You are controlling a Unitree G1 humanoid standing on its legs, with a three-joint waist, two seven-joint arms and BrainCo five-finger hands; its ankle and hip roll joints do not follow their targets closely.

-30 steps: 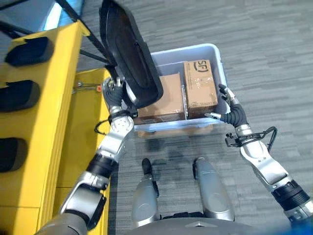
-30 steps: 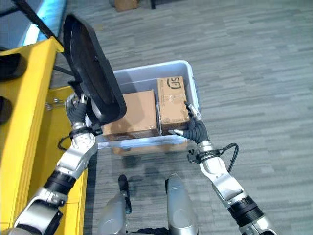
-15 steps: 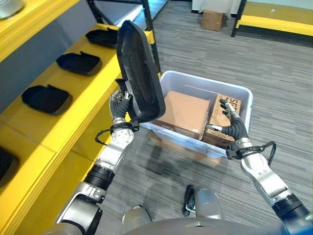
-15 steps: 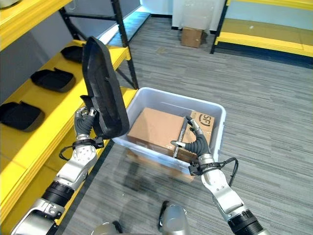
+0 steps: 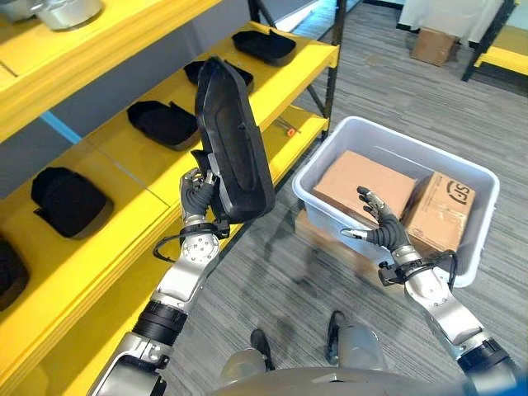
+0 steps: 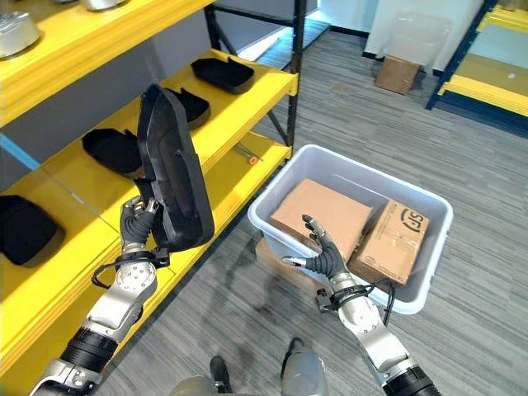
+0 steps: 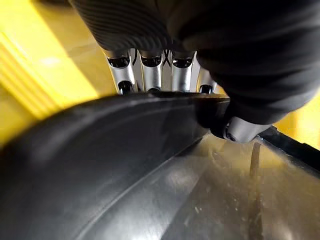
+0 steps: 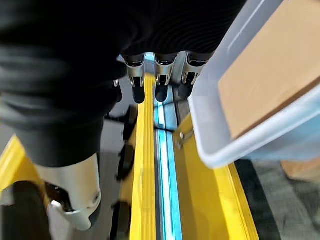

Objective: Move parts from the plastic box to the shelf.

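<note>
My left hand is shut on the lower edge of a large black moulded part, held upright beside the yellow shelf. In the left wrist view the fingers curl over the part's rim. The pale plastic box stands on a cardboard box to the right with two cardboard boxes inside. My right hand hovers open over the box's near wall, holding nothing; its fingers are straight in the right wrist view.
Several black moulded parts lie in a row on the yellow shelf's middle level, another further left. A black shelf post stands by the box. A cardboard box sits on the floor far back.
The camera has swung from the box toward the shelf. My left hand has carried the black part away from the box to the shelf side. My right hand has moved left along the box.
</note>
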